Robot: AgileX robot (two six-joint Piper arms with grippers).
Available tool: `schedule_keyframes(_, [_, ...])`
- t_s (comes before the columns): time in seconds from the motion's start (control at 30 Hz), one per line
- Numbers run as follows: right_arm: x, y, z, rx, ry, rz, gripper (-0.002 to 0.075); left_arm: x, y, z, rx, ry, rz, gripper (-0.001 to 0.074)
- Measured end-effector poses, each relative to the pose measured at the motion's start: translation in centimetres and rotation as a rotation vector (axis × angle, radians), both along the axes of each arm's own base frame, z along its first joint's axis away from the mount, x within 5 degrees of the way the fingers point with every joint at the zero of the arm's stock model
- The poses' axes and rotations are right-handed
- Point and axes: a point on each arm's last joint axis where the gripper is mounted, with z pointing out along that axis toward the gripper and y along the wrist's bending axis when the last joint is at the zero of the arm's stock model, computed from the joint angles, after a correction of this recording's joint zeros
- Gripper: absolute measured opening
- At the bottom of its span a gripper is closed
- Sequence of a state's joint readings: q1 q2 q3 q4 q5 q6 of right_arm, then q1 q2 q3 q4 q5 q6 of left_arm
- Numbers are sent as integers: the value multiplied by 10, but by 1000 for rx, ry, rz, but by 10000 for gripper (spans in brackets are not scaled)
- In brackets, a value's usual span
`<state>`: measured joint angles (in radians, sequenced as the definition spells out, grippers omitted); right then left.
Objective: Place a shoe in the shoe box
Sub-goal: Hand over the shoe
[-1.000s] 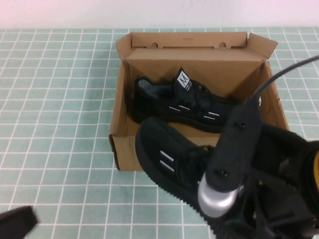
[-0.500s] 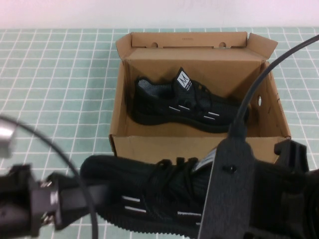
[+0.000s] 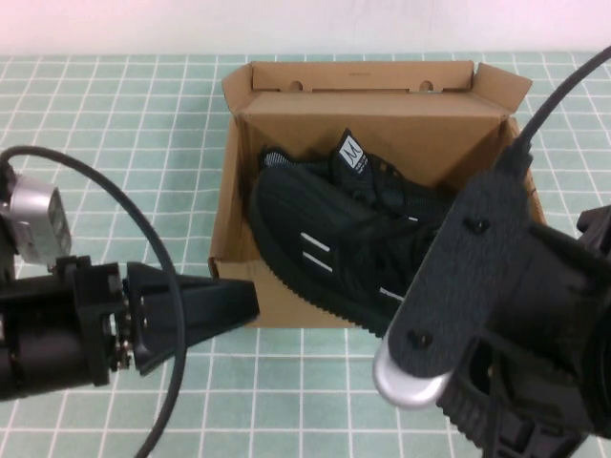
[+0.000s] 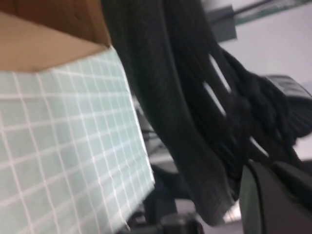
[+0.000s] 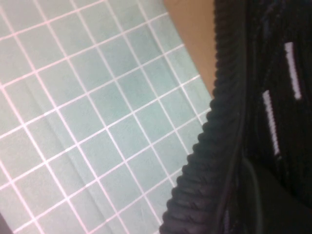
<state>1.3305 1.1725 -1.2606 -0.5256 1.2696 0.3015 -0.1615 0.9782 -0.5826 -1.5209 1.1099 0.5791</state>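
Right gripper point(image 3: 434, 324), jaw state unclear, carries shoe point(image 3: 325, 243) at its 11 o'clock over box point(image 3: 286, 303) front wall; left gripper point(image 3: 224, 301), apparently empty, alongside.

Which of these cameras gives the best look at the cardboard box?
The high view: the whole shoe box shows, flap up, a shoe going in held by the right end effector; the left end effector is beside its front wall. The left wrist view shows only a corner, the right wrist view a sliver.

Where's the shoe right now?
High view: the shoe hangs over the shoe box front wall, held by the right gripper; left gripper beside the box's front-left corner.
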Motion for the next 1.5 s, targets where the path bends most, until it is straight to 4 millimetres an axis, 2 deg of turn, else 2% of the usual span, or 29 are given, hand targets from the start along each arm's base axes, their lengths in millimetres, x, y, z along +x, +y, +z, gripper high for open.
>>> schedule_keyframes(0.1, [0, 0, 0, 12, 3, -21, 2, 5, 2, -1, 13, -7, 56, 31])
schedule_keyframes(0.17, [0, 0, 0, 15, 4, -25, 2, 9, 3, -1, 18, -9, 104, 98])
schedule_keyframes(0.23, [0, 0, 0, 16, 5, -26, 1, 13, 5, -1, 13, -7, 149, 210])
schedule_keyframes(0.37, [0, 0, 0, 17, 6, -28, 1, 19, 7, 0, -11, 25, 227, 491])
schedule_keyframes(0.43, [0, 0, 0, 18, 6, -29, 2, 22, 8, -1, -19, 44, 246, 590])
schedule_keyframes(0.5, [0, 0, 0, 19, 7, -31, 2, 25, 7, -4, -20, 69, 250, 645])
schedule_keyframes(0.57, [0, 0, 0, 20, 8, -33, 2, 30, 6, -9, -24, 105, 248, 665])
schedule_keyframes(0.77, [0, 0, 0, 21, 9, -32, 1, 50, 0, -29, -52, 243, 219, 668])
schedule_keyframes(0.87, [0, 0, 0, 21, 9, -32, 2, 60, -4, -33, -58, 264, 180, 668])
schedule_keyframes(1.17, [0, 0, 0, 21, 11, -32, 1, 76, -9, -20, -84, 224, 133, 668])
schedule_keyframes(1.33, [0, 0, 0, 21, 11, -32, 2, 77, -12, -16, -78, 200, 130, 668])
schedule_keyframes(1.5, [0, 0, 0, 21, 11, -32, 2, 73, -25, -19, -40, 184, 117, 668])
